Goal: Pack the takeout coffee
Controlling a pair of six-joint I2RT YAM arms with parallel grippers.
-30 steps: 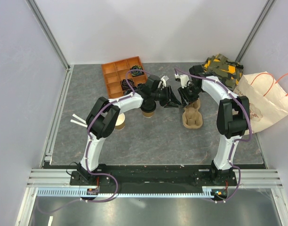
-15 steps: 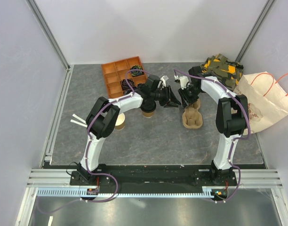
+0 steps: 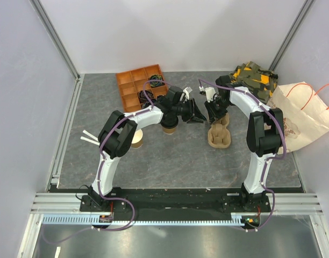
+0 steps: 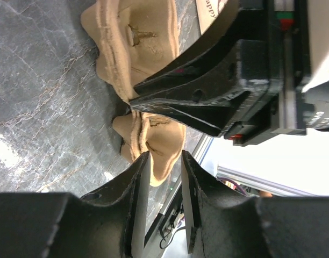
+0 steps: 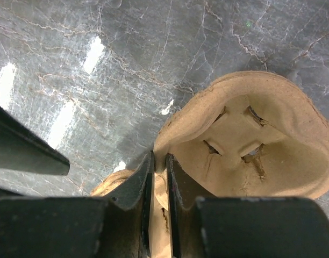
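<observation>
The takeout coffee [image 3: 170, 128], a tan cup with a black lid, stands on the table partly under my left arm. The brown pulp carrier [image 3: 219, 135] lies right of centre, its pockets empty. My right gripper [image 3: 213, 115] is shut on the carrier's rim; in the right wrist view [image 5: 159, 158] the pulp edge sits pinched between the fingers beside an empty pocket [image 5: 250, 134]. My left gripper [image 3: 199, 116] is open and empty, just left of the carrier. In the left wrist view [image 4: 164, 158] the carrier [image 4: 148, 32] shows beyond its fingers, with the right gripper's fingers [image 4: 207, 99] across it.
A lidless tan cup [image 3: 136, 140] stands left of the coffee, with white sticks [image 3: 89, 138] further left. An orange compartment tray [image 3: 138, 86] is at the back left. A camouflage bag [image 3: 255, 75] and a paper bag [image 3: 307, 115] lie at the right.
The right gripper and the carrier have shifted very slightly. The left arm has hardly moved.
</observation>
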